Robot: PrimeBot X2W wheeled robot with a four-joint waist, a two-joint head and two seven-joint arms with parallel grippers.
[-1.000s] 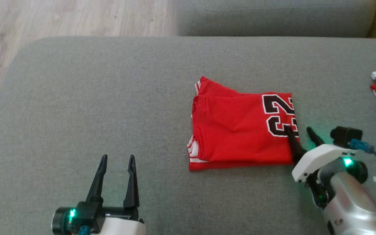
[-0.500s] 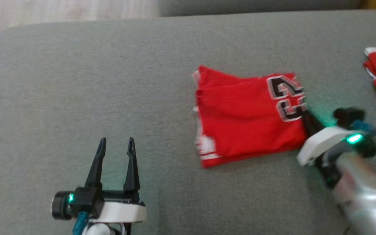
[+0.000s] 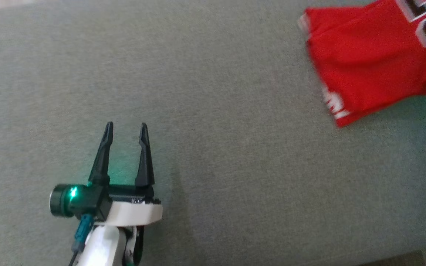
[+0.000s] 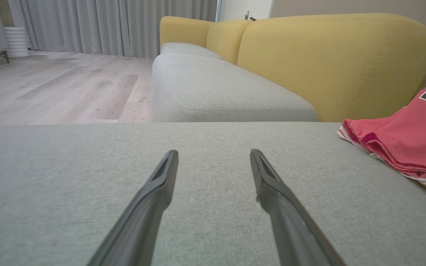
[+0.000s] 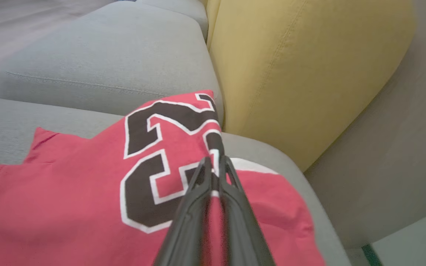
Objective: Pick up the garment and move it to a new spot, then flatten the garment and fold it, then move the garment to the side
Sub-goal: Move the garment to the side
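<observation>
At the edge of the jersey (image 5: 68,192), our right hand (image 5: 215,159) pinches it, likely to drag it aside; left hand (image 3: 126,125) hangs spread.

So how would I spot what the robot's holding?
Find the wide grey cushion before the yellow backrest. Toward its right side is a folded red jersey, pinched between the right arm's fingers. Its black, white-edged number sets it apart.
</observation>
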